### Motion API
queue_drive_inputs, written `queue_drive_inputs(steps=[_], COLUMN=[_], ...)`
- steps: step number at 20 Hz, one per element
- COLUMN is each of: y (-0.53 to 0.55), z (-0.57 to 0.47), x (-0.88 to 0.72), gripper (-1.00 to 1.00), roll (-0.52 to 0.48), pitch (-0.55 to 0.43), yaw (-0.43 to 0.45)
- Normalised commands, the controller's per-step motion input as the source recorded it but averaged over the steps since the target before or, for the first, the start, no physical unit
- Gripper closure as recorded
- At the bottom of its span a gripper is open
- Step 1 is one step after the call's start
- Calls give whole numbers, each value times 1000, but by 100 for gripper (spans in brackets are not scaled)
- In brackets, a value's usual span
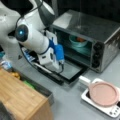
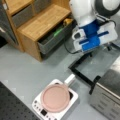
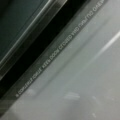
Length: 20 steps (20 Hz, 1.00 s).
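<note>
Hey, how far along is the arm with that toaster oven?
Done: the oven door lies folded down, open, and a teal bowl sits on the rack inside. In hand: the gripper hovers over the open door, holding nothing visible. Left: the bowl is in the oven and the door is not shut.

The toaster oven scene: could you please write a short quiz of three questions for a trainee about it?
1. True or false: the toaster oven has its door folded down and open.
2. What lies inside the oven? A) a teal bowl B) a glass bottle C) a metal spoon
3. Fill in: the pink pan sits on a white ____.

Key
1. True. In a front view the gripper hangs just above the lowered door.
2. A, the bowl stands on the rack.
3. Cooker: the pan covers most of its top, and its handle points toward the oven door.
</note>
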Motion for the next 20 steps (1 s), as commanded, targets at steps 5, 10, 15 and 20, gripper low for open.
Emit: queue_drive_inputs(steps=[5, 10, 15, 20], y=[88, 69, 98, 147], z=[-30, 20, 12, -48], x=[150, 129, 103, 88], gripper=[-100, -100, -100, -100], roll=[339, 330, 315, 266], pitch=[20, 49, 27, -18], yaw=[134, 82, 40, 26])
